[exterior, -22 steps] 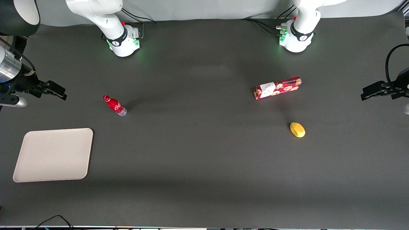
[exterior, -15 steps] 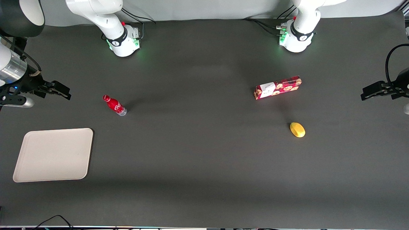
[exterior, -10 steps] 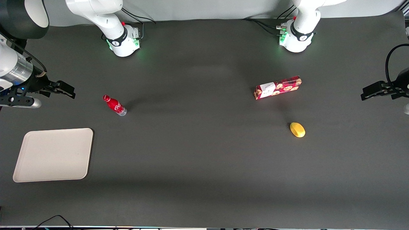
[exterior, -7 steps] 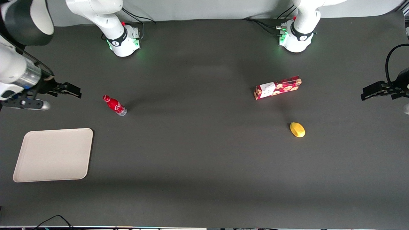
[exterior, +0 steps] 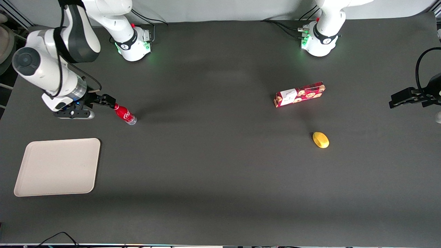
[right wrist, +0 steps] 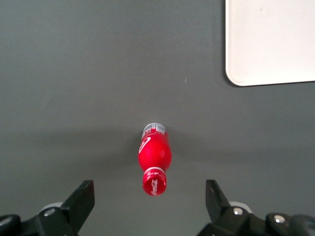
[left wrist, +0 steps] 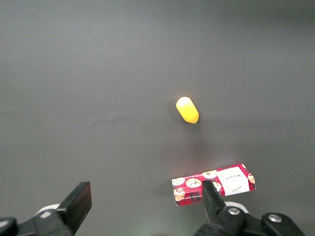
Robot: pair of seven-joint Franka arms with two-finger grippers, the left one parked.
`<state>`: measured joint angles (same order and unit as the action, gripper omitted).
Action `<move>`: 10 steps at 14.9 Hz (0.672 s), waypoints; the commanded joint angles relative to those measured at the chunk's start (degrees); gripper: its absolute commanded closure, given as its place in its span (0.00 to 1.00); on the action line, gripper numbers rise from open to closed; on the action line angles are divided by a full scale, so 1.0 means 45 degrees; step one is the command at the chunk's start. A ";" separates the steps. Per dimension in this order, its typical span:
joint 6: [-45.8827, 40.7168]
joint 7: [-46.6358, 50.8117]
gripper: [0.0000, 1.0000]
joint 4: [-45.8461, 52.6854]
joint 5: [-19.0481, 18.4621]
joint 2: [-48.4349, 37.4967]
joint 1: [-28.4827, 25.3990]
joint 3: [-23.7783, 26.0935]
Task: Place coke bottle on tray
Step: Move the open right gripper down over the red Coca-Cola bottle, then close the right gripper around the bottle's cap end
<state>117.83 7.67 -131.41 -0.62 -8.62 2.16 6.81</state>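
Note:
The coke bottle point(exterior: 124, 114), small and red with a red cap and silvery base, stands on the dark table. The beige tray point(exterior: 57, 167) lies flat, nearer the front camera than the bottle and toward the working arm's end. My right gripper point(exterior: 109, 102) hovers right by the bottle's cap, open and empty. In the right wrist view the bottle point(right wrist: 154, 156) sits between the two widely spread fingers point(right wrist: 82, 196), with its cap just ahead of the gripper point(right wrist: 149, 195). A corner of the tray point(right wrist: 269, 39) shows there too.
A red cookie box point(exterior: 299, 94) and a yellow fruit point(exterior: 320, 140) lie toward the parked arm's end; both show in the left wrist view, the box point(left wrist: 213, 184) and the fruit point(left wrist: 187, 109). Two arm bases point(exterior: 134, 43) stand at the table's back.
My right gripper has swung in from the working arm's end of the table to the bottle's cap. The bottle, tray, box and fruit have not moved.

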 commanded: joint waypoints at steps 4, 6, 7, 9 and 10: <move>0.3247 -0.0102 0.00 -0.3217 0.0079 -0.0839 0.0339 0.0245; 0.3620 -0.0102 0.00 -0.3608 0.0040 -0.0819 0.0359 0.0245; 0.3756 -0.0102 0.00 -0.3726 0.0039 -0.0800 0.0359 0.0245; 0.3991 -0.0102 0.00 -0.3824 0.0039 -0.0722 0.0359 0.0245; 0.4089 -0.0102 0.00 -0.3805 0.0039 -0.0664 0.0359 0.0245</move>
<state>134.29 7.67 -147.02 -0.62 -10.20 2.94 7.24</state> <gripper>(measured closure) 0.000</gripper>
